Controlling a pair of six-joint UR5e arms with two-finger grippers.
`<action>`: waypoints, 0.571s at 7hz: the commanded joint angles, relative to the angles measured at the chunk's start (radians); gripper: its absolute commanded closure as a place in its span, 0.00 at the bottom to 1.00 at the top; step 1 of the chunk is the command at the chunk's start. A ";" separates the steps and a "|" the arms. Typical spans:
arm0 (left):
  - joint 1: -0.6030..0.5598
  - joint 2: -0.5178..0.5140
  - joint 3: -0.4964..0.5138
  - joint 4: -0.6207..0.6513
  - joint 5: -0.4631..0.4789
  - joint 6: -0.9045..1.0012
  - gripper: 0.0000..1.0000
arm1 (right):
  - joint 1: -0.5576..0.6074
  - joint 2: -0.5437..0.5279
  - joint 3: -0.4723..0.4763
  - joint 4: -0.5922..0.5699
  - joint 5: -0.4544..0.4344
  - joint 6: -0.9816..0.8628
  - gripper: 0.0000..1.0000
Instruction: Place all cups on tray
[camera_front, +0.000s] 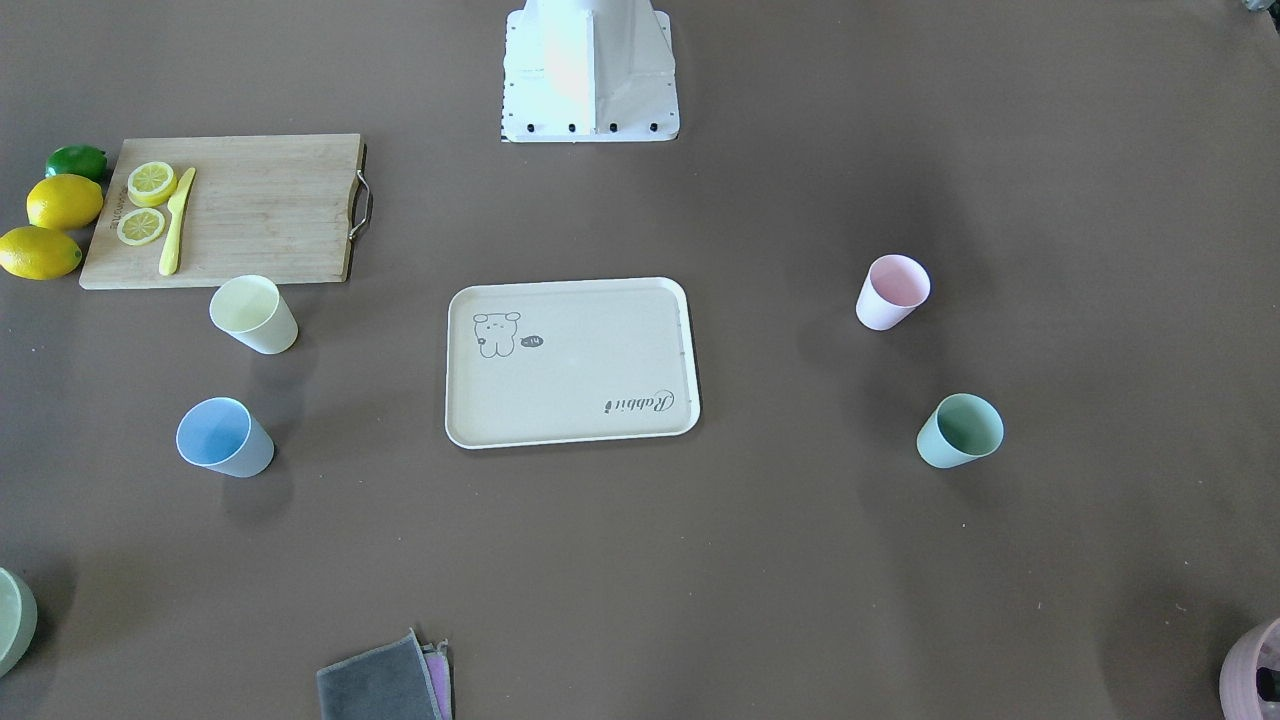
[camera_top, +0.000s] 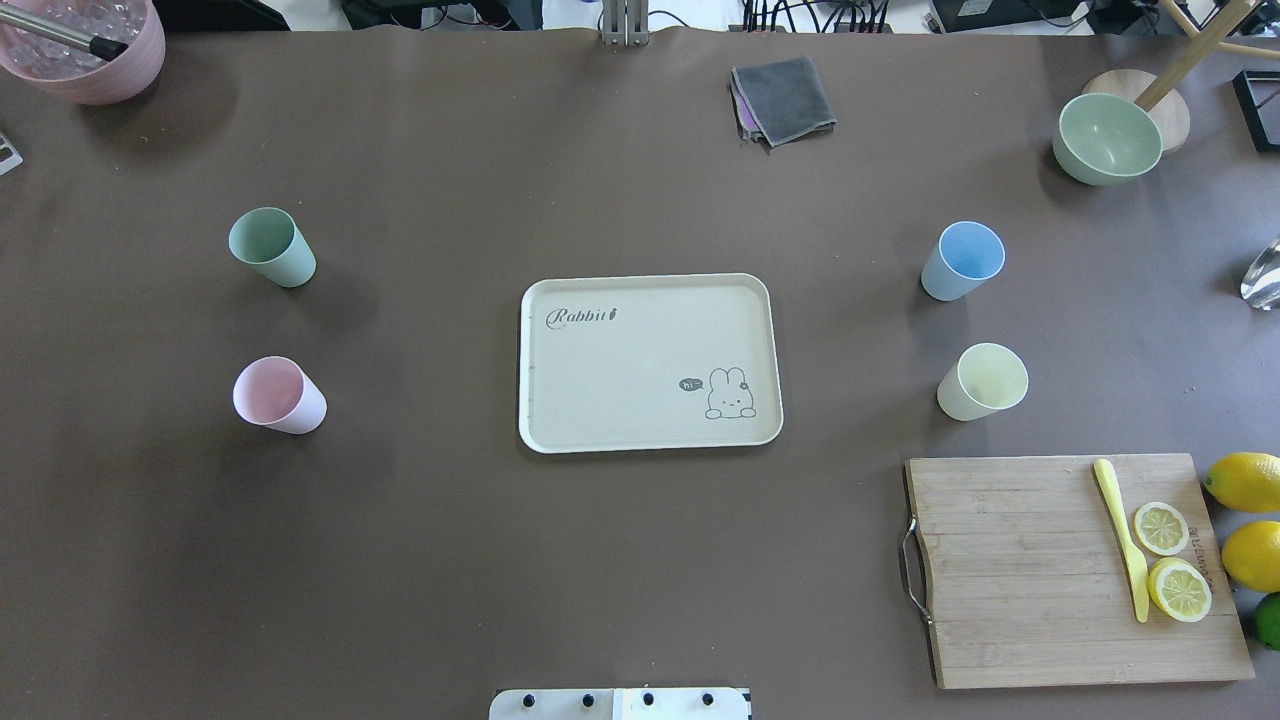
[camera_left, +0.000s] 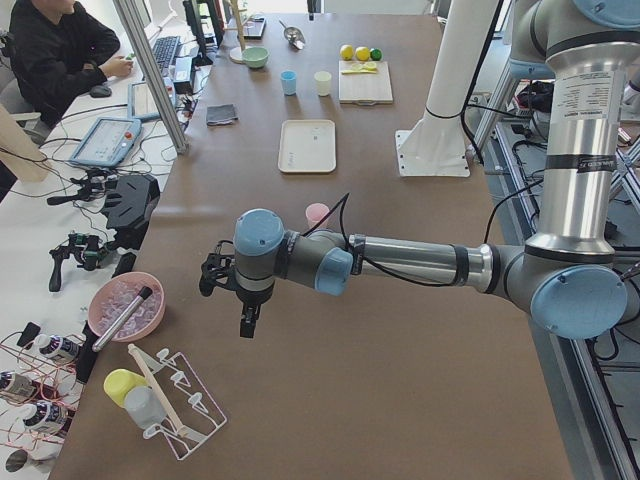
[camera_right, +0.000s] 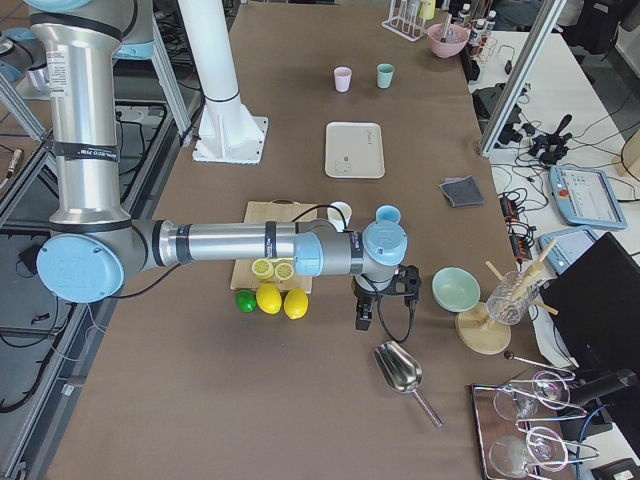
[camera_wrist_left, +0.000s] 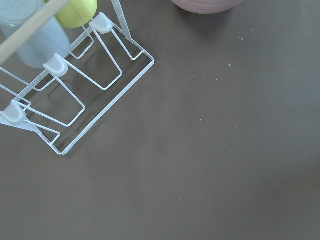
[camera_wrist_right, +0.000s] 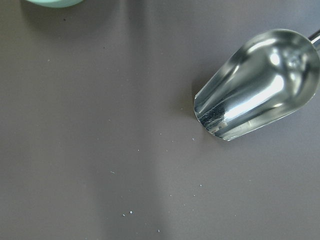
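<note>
Overhead exterior: at the centre of the matte brown table (camera_top: 420, 560), a cream rectangular tray (camera_top: 640, 385), smooth, with rounded corners and a raised rim, printed with a small rabbit drawing and "Rabbit" script, nothing on it. Well apart on its left, two small handleless matte plastic tumblers, upright, tapering toward the base: a mint green cup (camera_top: 271, 246) farther from the robot, a pink cup (camera_top: 279, 395) nearer. Well apart on its right, two more of the same shape: a light blue cup (camera_top: 962, 260) farther, a pale yellow cup (camera_top: 983, 381) nearer, just beyond the far edge of a pale wooden cutting board (camera_top: 1010, 570) with a metal handle. On that board, a slim yellow plastic knife (camera_top: 1122, 540) beside two lemon slices (camera_top: 1160, 528); off its right edge, two whole lemons (camera_top: 1245, 482) and a green lime (camera_top: 1270, 620), all glossy. Toward the far edge, a folded grey cloth (camera_top: 785, 97), a round pale green bowl (camera_top: 1105, 138) and a round pink pot (camera_top: 85, 45).

Side views: left gripper (camera_left: 247, 320) pointing down over bare table near the pink pot; right gripper (camera_right: 362, 318) pointing down near the green bowl. Fingers apart or together: wide apart on both.

Wrist views: under the left, a white wire rack (camera_wrist_left: 75, 95); under the right, a mirror-bright metal scoop (camera_wrist_right: 260, 85) lying on the table.
</note>
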 joint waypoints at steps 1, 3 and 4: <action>0.000 -0.002 -0.002 -0.001 -0.001 0.000 0.02 | 0.000 0.000 0.003 0.000 0.001 0.001 0.00; 0.002 -0.008 -0.036 0.008 -0.019 0.000 0.02 | 0.000 0.012 0.015 0.000 0.005 0.002 0.00; 0.002 -0.003 -0.047 -0.004 -0.085 0.000 0.02 | 0.000 0.017 0.033 0.000 0.005 0.001 0.00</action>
